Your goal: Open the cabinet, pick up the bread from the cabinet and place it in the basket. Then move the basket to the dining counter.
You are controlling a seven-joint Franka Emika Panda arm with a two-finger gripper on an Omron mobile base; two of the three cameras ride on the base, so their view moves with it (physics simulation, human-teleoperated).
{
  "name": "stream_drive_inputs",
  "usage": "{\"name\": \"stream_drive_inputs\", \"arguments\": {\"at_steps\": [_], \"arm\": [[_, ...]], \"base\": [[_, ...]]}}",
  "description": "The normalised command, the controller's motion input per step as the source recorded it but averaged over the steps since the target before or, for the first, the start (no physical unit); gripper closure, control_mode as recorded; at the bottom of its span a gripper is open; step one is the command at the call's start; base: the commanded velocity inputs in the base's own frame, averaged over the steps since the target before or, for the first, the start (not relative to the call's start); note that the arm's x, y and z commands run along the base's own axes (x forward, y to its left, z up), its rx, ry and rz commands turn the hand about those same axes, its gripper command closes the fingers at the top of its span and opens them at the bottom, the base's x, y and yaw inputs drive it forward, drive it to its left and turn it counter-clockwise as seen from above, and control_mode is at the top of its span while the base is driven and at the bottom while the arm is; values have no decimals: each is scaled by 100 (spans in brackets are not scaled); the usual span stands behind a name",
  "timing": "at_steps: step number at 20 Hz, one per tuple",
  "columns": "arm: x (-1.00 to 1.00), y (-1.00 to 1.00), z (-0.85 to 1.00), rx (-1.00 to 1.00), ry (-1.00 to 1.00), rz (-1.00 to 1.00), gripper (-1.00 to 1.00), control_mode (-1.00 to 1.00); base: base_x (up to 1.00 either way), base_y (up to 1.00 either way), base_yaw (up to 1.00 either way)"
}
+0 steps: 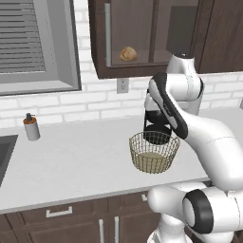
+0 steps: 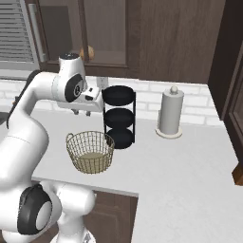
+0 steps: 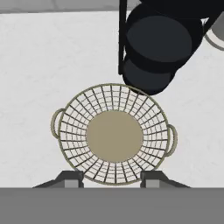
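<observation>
White arm poises its tool (image 3: pixel 112 178) above the basket (image 3: pixel 114 133).

White brick wall (image 1: pixel 57 102), shuttered window (image 1: pixel 23 40), grey worktop (image 1: pixel 71 161), wall outlet (image 1: pixel 122 85)

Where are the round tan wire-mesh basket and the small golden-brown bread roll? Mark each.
round tan wire-mesh basket (image 3: pixel 114 135): hand view, on its pale tan bottom.
small golden-brown bread roll (image 1: pixel 127 54): left base view, on its middle, behind the cabinet glass.

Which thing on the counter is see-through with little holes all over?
The basket. It is open tan wire mesh with two small handles, while the black tiered rack, the paper towel roll and the soap bottle are solid.
</observation>
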Motion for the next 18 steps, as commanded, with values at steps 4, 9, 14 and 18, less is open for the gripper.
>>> {"name": "stream_drive_inputs", "arguments": {"at_steps": [4, 9, 14, 18], "arm": [[0, 14, 0, 0, 0, 1, -100, -100], [3, 31, 9, -12, -3, 8, -100, -100], [47, 91, 80, -23, -17, 17, -100, -100], [38, 70, 98, -7, -31, -26, -100, -100]], "base": [[0, 0, 0], [0, 0, 0], [0, 0, 0], [0, 0, 0]]}}
